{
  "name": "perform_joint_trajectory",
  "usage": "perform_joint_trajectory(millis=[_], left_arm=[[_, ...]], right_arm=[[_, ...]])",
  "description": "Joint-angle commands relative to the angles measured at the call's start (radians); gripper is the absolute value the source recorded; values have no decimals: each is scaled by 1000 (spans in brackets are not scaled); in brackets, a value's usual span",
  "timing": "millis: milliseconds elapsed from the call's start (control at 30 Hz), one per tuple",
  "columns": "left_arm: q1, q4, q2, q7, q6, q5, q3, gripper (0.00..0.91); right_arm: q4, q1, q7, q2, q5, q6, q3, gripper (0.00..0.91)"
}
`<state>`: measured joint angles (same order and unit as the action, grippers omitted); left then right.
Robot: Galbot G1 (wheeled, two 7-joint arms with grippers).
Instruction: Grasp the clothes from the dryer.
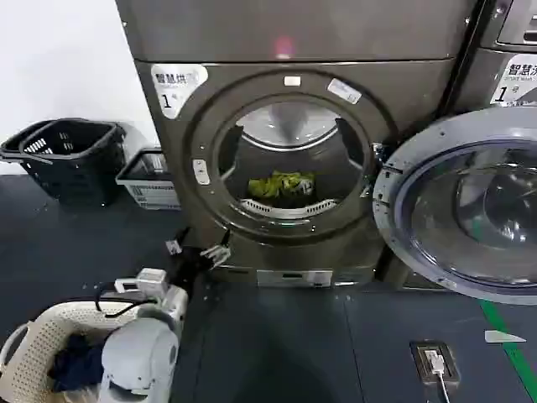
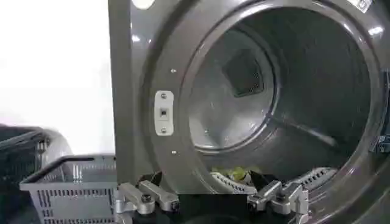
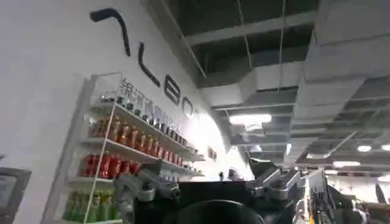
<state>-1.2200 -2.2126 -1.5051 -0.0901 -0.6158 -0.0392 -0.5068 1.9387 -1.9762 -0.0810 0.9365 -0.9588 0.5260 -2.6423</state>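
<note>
Dryer (image 1: 294, 151) straight ahead, round door (image 1: 470, 206) swung open to its right. Clothes (image 1: 281, 185) inside drum, at front lip of porthole. Neighbouring machine (image 1: 508, 50) right of dryer, behind open door. Two baskets (image 1: 71, 155) on floor left of dryer, by wall. Left tool (image 1: 201, 252) low, before dryer's lower left, outside porthole. Laundry basket (image 1: 33, 353) near left, on floor beside left arm.

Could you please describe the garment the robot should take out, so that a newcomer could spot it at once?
Find the large grey-brown dryer labelled "1", its round door swung open. Look through the porthole to the drum floor: the clothes are a small yellow-green crumpled bundle there. Unlike the dark navy clothes in the cream basket, it is bright.
</note>
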Motion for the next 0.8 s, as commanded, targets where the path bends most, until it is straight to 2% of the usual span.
perform_joint_trajectory(millis=[33, 800], left_arm=[[1, -1, 0, -1, 0, -1, 1, 907], [-5, -2, -10, -6, 3, 9, 8, 907]], right_arm=[[2, 1, 0, 0, -5, -19, 0, 907], [1, 22, 5, 11, -13, -33, 16, 907]])
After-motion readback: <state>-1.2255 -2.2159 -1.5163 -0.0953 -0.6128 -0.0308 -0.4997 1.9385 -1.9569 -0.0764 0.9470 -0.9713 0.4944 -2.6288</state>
